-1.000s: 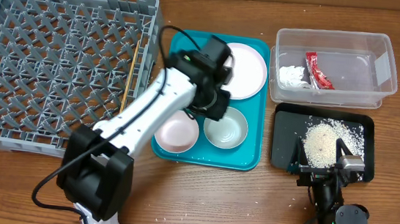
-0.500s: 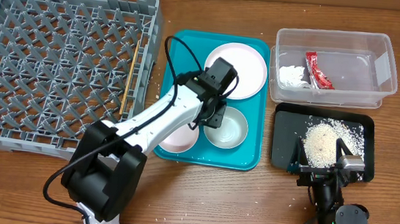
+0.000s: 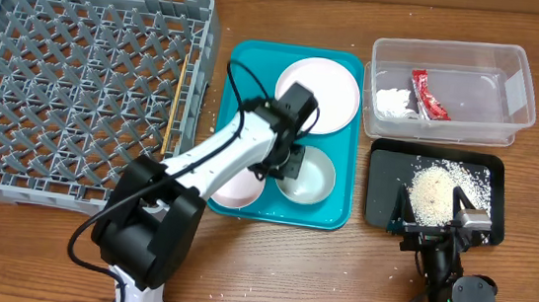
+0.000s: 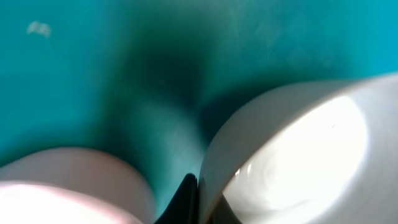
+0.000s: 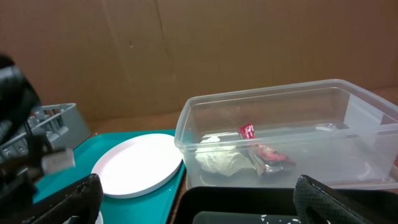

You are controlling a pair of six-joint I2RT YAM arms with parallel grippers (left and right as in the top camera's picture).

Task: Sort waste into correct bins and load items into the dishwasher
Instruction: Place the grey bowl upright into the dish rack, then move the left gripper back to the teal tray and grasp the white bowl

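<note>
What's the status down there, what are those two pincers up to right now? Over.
Left pincer down at grey-green bowl rim, grip unclear. Right pincer open over black tray near edge. Bowl on teal tray, not yet racked. White bowl close alongside.

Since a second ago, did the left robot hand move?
Yes. The left gripper moved away from the white plate, toward the teal tray's near edge, reaching the grey-green bowl's rim.

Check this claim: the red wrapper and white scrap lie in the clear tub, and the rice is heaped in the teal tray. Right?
No. The overhead view shows the rice heaped on the black tray instead. The red wrapper and white scrap do lie in the clear tub.
</note>
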